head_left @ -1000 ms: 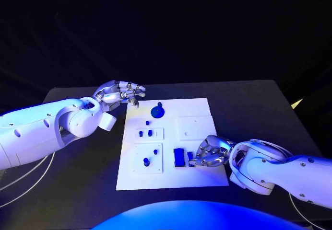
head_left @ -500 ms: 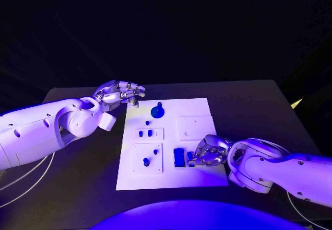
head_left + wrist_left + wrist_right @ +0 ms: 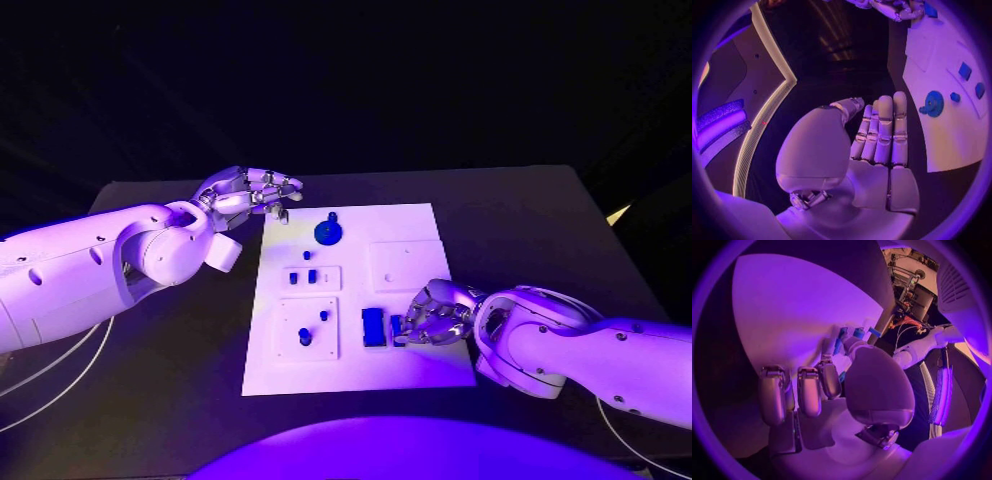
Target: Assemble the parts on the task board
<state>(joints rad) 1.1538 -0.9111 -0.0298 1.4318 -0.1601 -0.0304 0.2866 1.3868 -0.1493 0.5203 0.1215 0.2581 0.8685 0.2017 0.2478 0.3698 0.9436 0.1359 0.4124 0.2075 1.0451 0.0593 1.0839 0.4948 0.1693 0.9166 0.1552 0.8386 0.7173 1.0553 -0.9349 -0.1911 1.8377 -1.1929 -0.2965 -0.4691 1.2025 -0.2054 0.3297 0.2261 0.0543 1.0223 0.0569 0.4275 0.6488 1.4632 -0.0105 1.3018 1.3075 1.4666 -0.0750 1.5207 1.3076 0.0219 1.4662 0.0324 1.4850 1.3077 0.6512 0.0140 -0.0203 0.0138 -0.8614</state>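
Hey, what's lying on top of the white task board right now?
Small blue parts lie on the task board, with a round blue piece near its far end. The right hand rests over its near right edge, covering whatever lies beneath its fingers.

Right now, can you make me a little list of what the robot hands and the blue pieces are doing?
Board: white task board in the middle of the black table.
Left hand: left hand at the board's far left corner, holding nothing, fingers together and straight in the left wrist view.
Right hand: right hand on the board's near right part, fingers curled down beside the long blue block; whether it grips anything is unclear.
Round piece: blue round part at the far end.
Small pieces: small blue parts in the left plates.
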